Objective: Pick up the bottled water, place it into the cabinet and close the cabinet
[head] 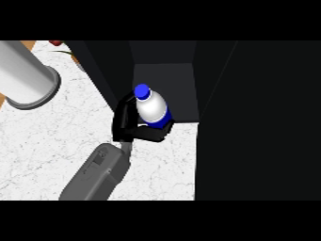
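Step in hand: placing. Left hand [132, 126] curled around bottle [152, 107], holding it upright at cabinet [170, 77] opening, above shelf edge. Next, by judgement: push bottle deeper, set down, release, withdraw, swing door [267, 122] closed. Right hand not visible.

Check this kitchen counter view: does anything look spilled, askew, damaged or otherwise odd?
Nothing stands out. The white plastic water bottle with a blue cap is held by the black left hand at the dark cabinet's opening. Nothing is spilled on the white marble counter.
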`<state>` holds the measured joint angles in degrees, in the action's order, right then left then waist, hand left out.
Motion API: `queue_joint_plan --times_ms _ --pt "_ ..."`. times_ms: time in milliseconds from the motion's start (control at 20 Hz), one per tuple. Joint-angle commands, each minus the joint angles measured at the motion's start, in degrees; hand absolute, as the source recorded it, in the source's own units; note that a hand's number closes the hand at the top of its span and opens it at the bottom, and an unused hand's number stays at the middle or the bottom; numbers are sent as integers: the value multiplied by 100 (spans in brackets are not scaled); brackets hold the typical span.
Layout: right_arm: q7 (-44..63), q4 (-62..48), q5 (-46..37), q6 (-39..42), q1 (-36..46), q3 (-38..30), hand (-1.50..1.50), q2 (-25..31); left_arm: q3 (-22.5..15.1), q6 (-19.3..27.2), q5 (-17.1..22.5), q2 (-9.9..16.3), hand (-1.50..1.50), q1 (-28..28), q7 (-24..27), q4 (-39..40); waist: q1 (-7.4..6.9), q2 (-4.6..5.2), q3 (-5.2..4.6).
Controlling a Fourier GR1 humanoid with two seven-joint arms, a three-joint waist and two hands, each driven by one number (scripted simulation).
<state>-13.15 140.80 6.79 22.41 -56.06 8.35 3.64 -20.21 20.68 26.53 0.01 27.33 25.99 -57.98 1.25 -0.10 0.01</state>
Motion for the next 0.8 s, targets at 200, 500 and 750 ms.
queue_joint_plan --times_ms 200,500,750 --pt "357 374 487 -28 193 -176 -150 27 -307 1024 340 -1 150 1621 -253 1254 133 48 -4" --pt "540 523 736 -26 342 -363 -150 56 -218 1371 800 -1 150 2334 -553 1995 151 57 -3" --pt "193 -6 831 201 549 -638 -150 144 -151 1337 292 29 150 3078 -381 3301 245 111 5"
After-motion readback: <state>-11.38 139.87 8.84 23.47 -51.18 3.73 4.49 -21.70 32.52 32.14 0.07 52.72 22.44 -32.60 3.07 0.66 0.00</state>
